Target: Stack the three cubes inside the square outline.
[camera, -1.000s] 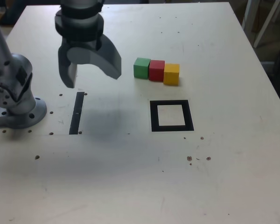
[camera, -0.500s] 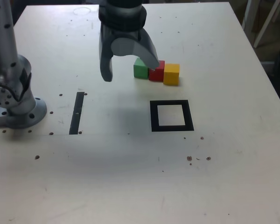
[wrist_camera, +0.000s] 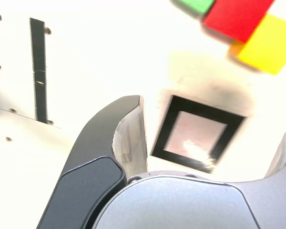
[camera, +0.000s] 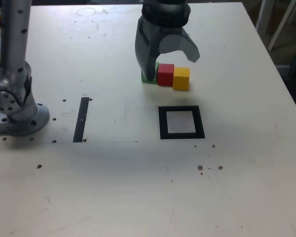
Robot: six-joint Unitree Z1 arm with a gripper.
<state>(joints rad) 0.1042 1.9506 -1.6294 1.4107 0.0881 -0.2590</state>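
Pale table [camera: 138, 187] fills our view. We see the gripper [camera: 170, 61] wide open above the green cube [camera: 146, 78], red cube [camera: 165, 74] and yellow cube [camera: 181, 78], touching in a row, near the empty square outline [camera: 181, 122].

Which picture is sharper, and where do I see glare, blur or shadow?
Exterior view: sharp, evenly lit, a soft shadow near the black tape strip. Wrist view: overexposed, table washed out, cubes' edges blurred, glare inside the square outline, open gripper filling the foreground.
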